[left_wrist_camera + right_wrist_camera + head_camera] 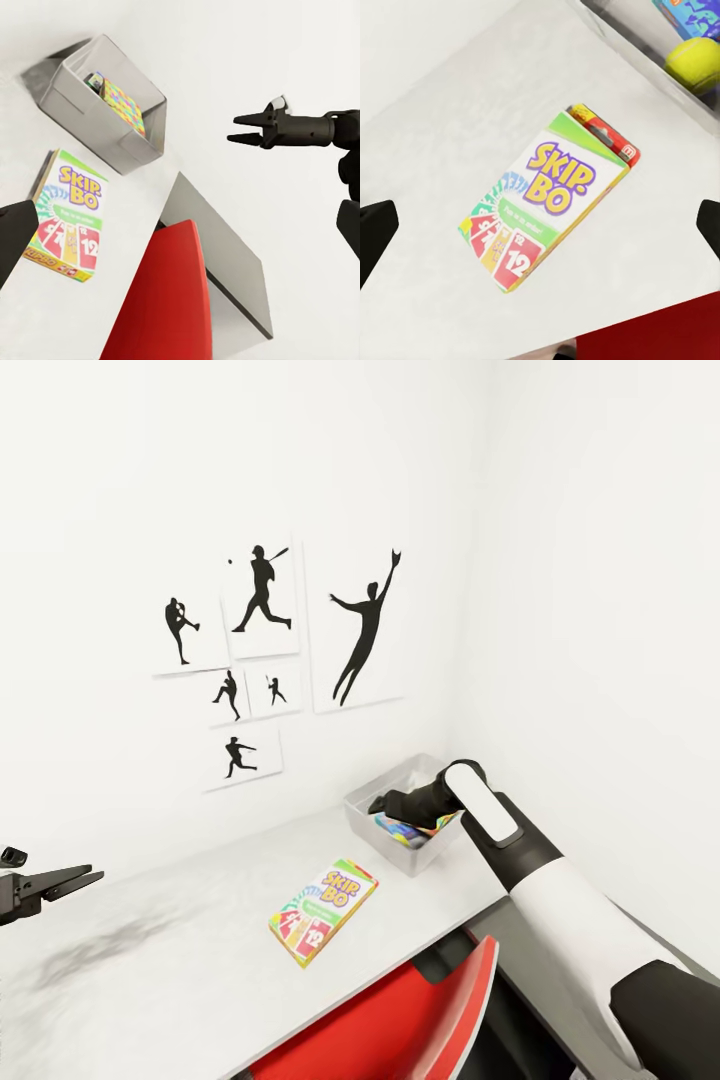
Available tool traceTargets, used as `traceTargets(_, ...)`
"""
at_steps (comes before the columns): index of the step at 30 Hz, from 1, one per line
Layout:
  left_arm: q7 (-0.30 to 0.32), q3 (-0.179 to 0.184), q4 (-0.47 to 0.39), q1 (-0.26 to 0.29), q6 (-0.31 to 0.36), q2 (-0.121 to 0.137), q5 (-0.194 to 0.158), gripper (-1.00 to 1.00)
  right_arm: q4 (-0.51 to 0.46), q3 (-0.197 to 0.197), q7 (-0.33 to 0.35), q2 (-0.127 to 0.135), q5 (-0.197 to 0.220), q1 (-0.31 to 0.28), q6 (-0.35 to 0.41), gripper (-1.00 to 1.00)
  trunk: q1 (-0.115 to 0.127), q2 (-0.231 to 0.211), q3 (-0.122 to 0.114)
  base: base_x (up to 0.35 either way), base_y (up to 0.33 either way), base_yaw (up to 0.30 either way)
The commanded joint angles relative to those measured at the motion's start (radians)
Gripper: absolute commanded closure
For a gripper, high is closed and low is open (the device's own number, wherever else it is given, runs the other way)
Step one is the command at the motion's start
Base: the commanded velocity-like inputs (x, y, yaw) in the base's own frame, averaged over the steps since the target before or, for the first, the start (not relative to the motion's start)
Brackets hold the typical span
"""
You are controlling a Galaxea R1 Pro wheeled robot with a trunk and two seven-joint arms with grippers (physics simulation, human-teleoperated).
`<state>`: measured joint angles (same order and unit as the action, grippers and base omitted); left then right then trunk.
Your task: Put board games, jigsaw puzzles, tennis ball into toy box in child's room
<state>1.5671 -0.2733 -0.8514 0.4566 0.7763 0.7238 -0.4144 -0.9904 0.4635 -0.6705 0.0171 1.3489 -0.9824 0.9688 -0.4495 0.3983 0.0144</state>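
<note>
Skip-Bo (pixel 322 912) looks like the job in hand. In the head view it's lying flat on the bench (pixel 180 950), near the front edge and a little short of the toy box (pixel 372 822), which sits back in the corner. Your right tool (pixel 385 802) hangs over the toy box's near end, and from here I can't tell how far apart the fingers are. The left tool (pixel 50 882) sits way off to the side with its fingers spread and nothing in them.

In the left wrist view the toy box (pixel 90 112) has the multicoloured jigsaw puzzle (pixel 124 105) inside, and the Skip-Bo (pixel 67 217) lies just outside it, apart from its wall. Your right tool (pixel 232 128) is up in the air with a clear gap between the fingers and nothing in it.

The right wrist view looks straight down on the Skip-Bo (pixel 544 202), with a fingertip (pixel 375 240) out at each side, so it's wide open and touching nothing. The tennis ball (pixel 695 64) and the blue game (pixel 690 15) are in the toy box already.

I'd guess your next move is to bring the right tool down, pinch the box across its short side, then lift it over the low wall. It's a thin, flat box, so getting a finger under an edge could be fiddly.
</note>
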Motion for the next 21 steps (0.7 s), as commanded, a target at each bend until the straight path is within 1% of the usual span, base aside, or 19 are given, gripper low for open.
traceTargets(1, 0.004, 0.000, 0.000, 0.001, 0.011, 0.000, 0.000, -1.00, -0.002, 0.003, -0.011, 0.001, 0.010, -0.001, -0.001, -1.00, -0.001, 0.002, 0.002, -0.034, 0.030, 0.000)
traceTargets(4, 0.004, 0.001, 0.000, 0.001, 0.011, 0.000, 0.000, -1.00, -0.003, 0.003, -0.017, 0.001, 0.011, -0.001, 0.000, -1.00, -0.001, 0.002, 0.002, -0.058, 0.061, 0.000)
traceTargets(13, 0.004, 0.000, 0.000, 0.001, 0.011, 0.000, 0.000, -1.00, 0.000, 0.005, -0.070, -0.007, 0.010, -0.002, 0.007, -1.00, -0.001, 0.002, 0.002, -0.036, 0.053, 0.016)
traceTargets(21, 0.004, 0.000, 0.000, 0.001, 0.011, 0.000, 0.000, -1.00, 0.001, 0.004, -0.092, -0.009, 0.010, -0.003, 0.007, -1.00, -0.001, 0.002, 0.006, -0.003, 0.005, 0.203)
